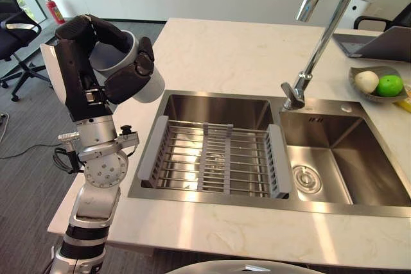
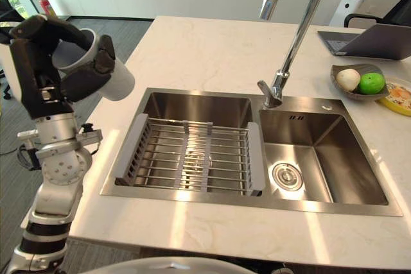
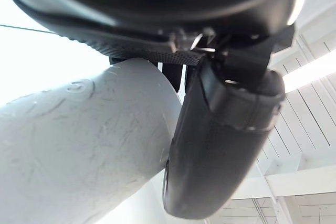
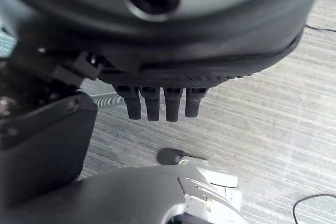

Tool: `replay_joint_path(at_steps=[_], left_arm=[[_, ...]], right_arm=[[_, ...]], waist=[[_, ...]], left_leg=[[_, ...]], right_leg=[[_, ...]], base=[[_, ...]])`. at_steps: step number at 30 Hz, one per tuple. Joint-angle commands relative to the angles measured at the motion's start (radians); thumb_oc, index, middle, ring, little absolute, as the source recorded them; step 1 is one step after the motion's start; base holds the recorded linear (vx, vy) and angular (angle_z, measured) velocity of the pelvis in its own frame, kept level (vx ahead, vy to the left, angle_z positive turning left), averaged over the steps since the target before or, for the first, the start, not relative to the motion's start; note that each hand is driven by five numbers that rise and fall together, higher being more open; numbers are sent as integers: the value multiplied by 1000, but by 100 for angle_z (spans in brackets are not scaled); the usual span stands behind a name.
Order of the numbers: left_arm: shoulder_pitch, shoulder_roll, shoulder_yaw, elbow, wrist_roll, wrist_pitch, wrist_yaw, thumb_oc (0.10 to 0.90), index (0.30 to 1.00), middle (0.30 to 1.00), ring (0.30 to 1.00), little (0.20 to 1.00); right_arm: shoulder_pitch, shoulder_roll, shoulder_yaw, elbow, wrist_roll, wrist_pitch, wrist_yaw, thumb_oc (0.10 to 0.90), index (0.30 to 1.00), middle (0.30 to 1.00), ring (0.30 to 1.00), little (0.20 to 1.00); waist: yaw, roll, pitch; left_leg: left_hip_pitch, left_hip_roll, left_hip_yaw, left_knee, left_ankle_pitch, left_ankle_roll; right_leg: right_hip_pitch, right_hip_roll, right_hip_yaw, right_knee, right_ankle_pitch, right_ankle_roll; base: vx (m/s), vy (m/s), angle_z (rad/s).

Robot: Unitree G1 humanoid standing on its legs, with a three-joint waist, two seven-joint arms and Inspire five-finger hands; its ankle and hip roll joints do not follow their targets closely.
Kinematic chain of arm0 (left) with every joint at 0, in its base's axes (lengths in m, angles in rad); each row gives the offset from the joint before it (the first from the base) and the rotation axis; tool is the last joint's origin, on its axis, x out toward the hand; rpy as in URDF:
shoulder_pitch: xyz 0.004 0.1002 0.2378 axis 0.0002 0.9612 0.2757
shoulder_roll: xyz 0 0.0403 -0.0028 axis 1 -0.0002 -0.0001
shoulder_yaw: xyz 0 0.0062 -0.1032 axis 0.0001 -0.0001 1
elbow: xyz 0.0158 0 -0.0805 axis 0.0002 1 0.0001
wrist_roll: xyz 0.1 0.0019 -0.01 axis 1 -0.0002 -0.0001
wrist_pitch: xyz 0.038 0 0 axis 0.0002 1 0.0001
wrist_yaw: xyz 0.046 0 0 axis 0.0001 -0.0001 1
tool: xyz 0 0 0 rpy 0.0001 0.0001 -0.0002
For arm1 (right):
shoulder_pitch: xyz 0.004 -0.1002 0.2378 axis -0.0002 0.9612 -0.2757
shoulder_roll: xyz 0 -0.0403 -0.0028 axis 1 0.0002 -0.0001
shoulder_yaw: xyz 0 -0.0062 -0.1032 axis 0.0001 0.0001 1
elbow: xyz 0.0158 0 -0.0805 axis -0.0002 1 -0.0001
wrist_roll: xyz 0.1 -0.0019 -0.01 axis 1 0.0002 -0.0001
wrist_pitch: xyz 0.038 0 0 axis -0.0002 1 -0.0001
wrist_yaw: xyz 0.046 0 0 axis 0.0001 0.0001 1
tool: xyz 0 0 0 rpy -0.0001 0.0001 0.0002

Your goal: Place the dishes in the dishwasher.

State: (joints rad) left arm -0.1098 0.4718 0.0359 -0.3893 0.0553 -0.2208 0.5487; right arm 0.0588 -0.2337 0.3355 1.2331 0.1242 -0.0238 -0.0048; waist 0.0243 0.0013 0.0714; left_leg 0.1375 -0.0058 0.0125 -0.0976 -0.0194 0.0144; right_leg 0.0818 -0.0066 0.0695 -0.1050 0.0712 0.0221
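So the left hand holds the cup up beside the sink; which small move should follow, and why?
Probably carry the cup away from the counter with the grip kept closed. The left hand is curled round it, lifted at the counter's left edge, the sink rack is bare, and no dishwasher is visible yet.

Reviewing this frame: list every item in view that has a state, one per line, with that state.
Left hand: shut on the cup, raised left of the sink.
Cup: held, tilted.
Right hand: open, fingers straight, over the floor.
Drying rack: empty, across the left basin.
Sink: no dishes, no water visible.
Faucet: off.
Fruit dish: holds two fruits.
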Motion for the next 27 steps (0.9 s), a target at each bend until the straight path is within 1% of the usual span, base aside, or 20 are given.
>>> replay_joint_path(at_steps=[1, 2, 5, 6, 7, 10, 11, 12, 13, 14, 15, 16, 17, 20, 22, 23, 24, 25, 26, 27], left_arm=[[-96, 51, 97, -45, 70, -91, 71, 400, 300, 300, 300, 300], [-69, 48, 132, -43, 65, -98, 83, 400, 300, 300, 300, 300], [-52, 48, 160, -38, 53, -106, 88, 400, 300, 300, 300, 300], [-39, 48, 177, -40, 46, -114, 89, 400, 300, 300, 300, 300], [-27, 46, 190, -41, 38, -120, 88, 400, 300, 300, 300, 300], [-28, 45, 190, -41, 38, -120, 87, 400, 300, 300, 300, 300], [-37, 46, 190, -37, 36, -125, 95, 400, 300, 300, 300, 300], [-68, 41, 187, -32, 33, -133, 114, 400, 300, 300, 300, 300], [-83, 34, 176, -32, 29, -129, 115, 400, 300, 300, 300, 300], [-113, 29, 151, -42, 35, -134, 112, 400, 300, 300, 300, 300], [-114, 28, 149, -41, 36, -133, 112, 400, 300, 300, 300, 300], [-120, 34, 142, -49, 44, -137, 102, 400, 300, 300, 300, 300], [-123, 37, 137, -51, 47, -140, 92, 400, 300, 300, 300, 300], [-131, 52, 134, -55, 34, -159, 75, 400, 300, 300, 300, 300], [-157, 48, 112, -56, 21, -160, 63, 400, 300, 300, 300, 300], [-175, 48, 99, -59, 19, -157, 58, 400, 300, 300, 300, 300], [-190, 48, 86, -55, 21, -149, 50, 400, 300, 300, 300, 300], [-197, 50, 76, -60, 32, -141, 39, 400, 300, 300, 300, 300], [-212, 59, 58, -62, 39, -130, 28, 400, 300, 300, 300, 300], [-222, 60, 48, -60, 44, -122, 17, 400, 300, 300, 300, 300]], right_arm=[[-46, -2, 25, 54, 19, -30, -4, 800, 900, 900, 900, 900], [-47, 1, 33, 52, 14, -30, 1, 800, 900, 900, 900, 900], [-50, 0, 39, 49, 5, -30, 6, 800, 900, 900, 900, 900], [-54, -6, 38, 42, 3, -31, 7, 800, 900, 900, 900, 900], [-62, -15, 29, 37, 5, -32, 6, 800, 900, 900, 900, 900], [-62, -16, 28, 37, 5, -32, 6, 800, 900, 900, 900, 900], [-72, -29, 22, 28, 9, -34, 0, 800, 900, 900, 900, 900], [-100, -50, 5, 17, 21, -40, -13, 800, 900, 900, 900, 900], [-98, -56, -2, 17, 17, -44, -16, 800, 900, 900, 900, 900], [-88, -71, -11, 22, 10, -47, -19, 800, 900, 900, 900, 900], [-87, -71, -12, 21, 9, -47, -19, 800, 900, 900, 900, 900], [-82, -76, -20, 21, 11, -47, -17, 800, 900, 900, 900, 900], [-80, -76, -25, 20, 17, -48, -17, 800, 900, 900, 900, 900], [-84, -67, -45, 14, 44, -44, -17, 800, 900, 900, 900, 900], [-78, -67, -59, 11, 60, -45, -18, 800, 900, 900, 900, 900], [-69, -68, -73, 10, 66, -46, -19, 800, 900, 900, 900, 900], [-61, -69, -82, 14, 67, -43, -19, 800, 900, 900, 900, 900], [-48, -68, -97, 19, 67, -41, -20, 800, 900, 900, 900, 900], [-37, -67, -113, 26, 71, -37, -27, 800, 900, 900, 900, 900], [-38, -66, -119, 29, 75, -36, -32, 800, 900, 900, 900, 900]], waist=[[8, -12, -35], [18, -10, -36], [33, -8, -27], [55, -8, -10], [86, -4, 4], [81, -4, 2], [100, 1, 21], [109, -11, 34], [93, -14, 29], [64, -16, 20], [62, -13, 19], [47, -14, 14], [34, -15, 9], [6, -12, -13], [-22, -6, -27], [-43, -10, -38], [-61, -8, -48], [-68, -5, -55], [-73, -5, -60], [-75, -6, -62]], left_leg=[[-14, -19, -1, 10, -18, -66], [-12, -17, -6, 10, -16, -67], [-21, -17, -16, 10, -3, -69], [-45, -23, -31, 10, 18, -76], [-85, -31, -57, 10, 51, -92], [-90, -32, -63, 10, 54, -93], [-138, -36, -81, 10, 93, -113], [-216, -31, -122, 16, 105, -147], [-221, 7, -66, 23, 101, -144], [-190, 88, 39, 52, 80, -150], [-193, 91, 35, 56, 75, -152], [-156, 146, 83, 92, 61, -167], [-123, 180, 105, 111, 60, -182], [5, 296, 152, 148, 103, -236], [72, 367, 222, 139, 130, -271], [83, 393, 306, 124, 142, -276], [93, 398, 348, 107, 136, -276], [93, 385, 392, 83, 107, -276], [65, 387, 438, 68, 100, -276], [47, 381, 453, 48, 89, -275]], right_leg=[[32, -11, -57, 18, -65, 62], [33, -10, -61, 18, -68, 60], [28, -11, -69, 18, -67, 58], [15, -16, -90, 18, -61, 57], [1, -30, -141, 18, -63, 58], [-2, -31, -147, 18, -63, 58], [-14, -49, -187, 18, -61, 63], [-76, -99, -271, 18, -46, 80], [-101, -113, -304, 19, -34, 87], [-132, -146, -366, 27, -22, 91], [-130, -143, -370, 27, -23, 91], [-130, -163, -407, 31, -19, 92], [-125, -179, -437, 29, -8, 91], [-127, -224, -533, 38, 22, 100], [-122, -270, -601, 54, 48, 117], [-122, -312, -647, 70, 65, 132], [-111, -337, -655, 77, 69, 154], [-100, -367, -689, 92, 82, 174], [-87, -391, -709, 105, 100, 187], [-79, -405, -716, 117, 116, 194]], base=[[11, -31, 5], [11, -31, 5], [-51, -11, 5], [-212, -12, 27], [-185, -11, 52], [-75, 1, 53], [-378, 49, 93], [-509, 61, 97], [-578, 115, 50], [-318, 72, 155], [-244, 110, 239], [-107, 83, 229], [-189, 173, 145], [-196, 203, 109], [-205, 246, 98], [-175, 271, 157], [-121, 305, 204], [-28, 312, 217], [-27, 292, 207], [-5, 198, 211]])
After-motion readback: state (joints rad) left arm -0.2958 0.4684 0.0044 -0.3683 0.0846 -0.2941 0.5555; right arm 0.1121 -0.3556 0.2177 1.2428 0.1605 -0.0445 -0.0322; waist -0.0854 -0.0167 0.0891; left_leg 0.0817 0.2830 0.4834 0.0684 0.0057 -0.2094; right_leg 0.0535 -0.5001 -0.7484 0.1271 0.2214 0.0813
